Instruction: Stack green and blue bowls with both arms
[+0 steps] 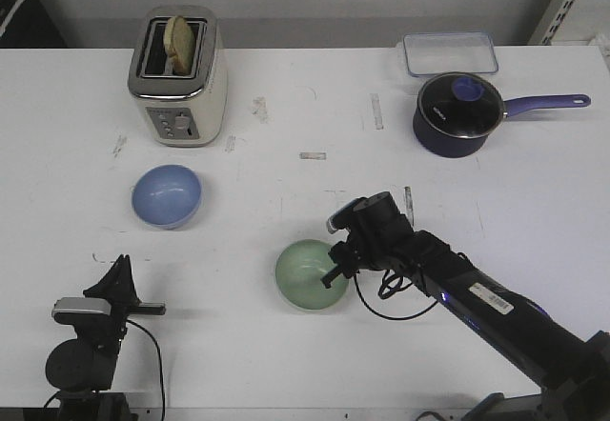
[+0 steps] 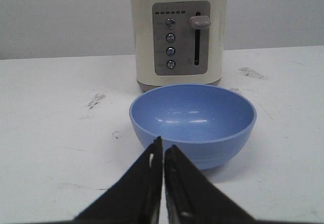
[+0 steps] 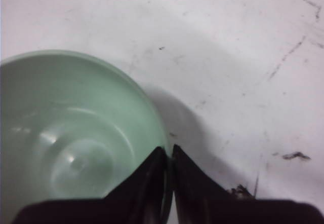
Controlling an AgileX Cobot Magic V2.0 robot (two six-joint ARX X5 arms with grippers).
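- Left pincer (image 1: pixel 122 267) sits low near the front left corner of the worktop (image 1: pixel 286 107), its tips pressed together on nothing, aimed at the blue bowl (image 1: pixel 167 195). Likely a ready pose ahead of a reach; it is well short of the bowl.
- Blue bowl: upright on the left half of the worktop, just in front of the toaster (image 1: pixel 178 76), apart from it. Periwinkle, smooth, round, with a thin even rim; faint highlights inside suggest a glazed or hard moulded surface.
- Toaster: cream body, brushed metal top, a slice of bread standing up out of one slot. Towards the back left.
- Green bowl (image 1: pixel 310 274): upright near the middle of the worktop, well apart from the blue one. Pale mint, glossy, a shallow ring visible at its bottom in the right wrist view.
- Right pincer (image 1: pixel 331 276): at the green bowl's right rim. The wrist view shows its black tapered tips nearly together with the rim's edge running between them, so it appears clamped on the wall, one tip inside and one outside. A rim pinch suits a thin, slick wall.
- Back right: dark lidded saucepan (image 1: pixel 457 113) with a purple handle, and a clear lidded box (image 1: pixel 449 53) behind it.
- Worktop: white, matte, scuffed with grey marks.
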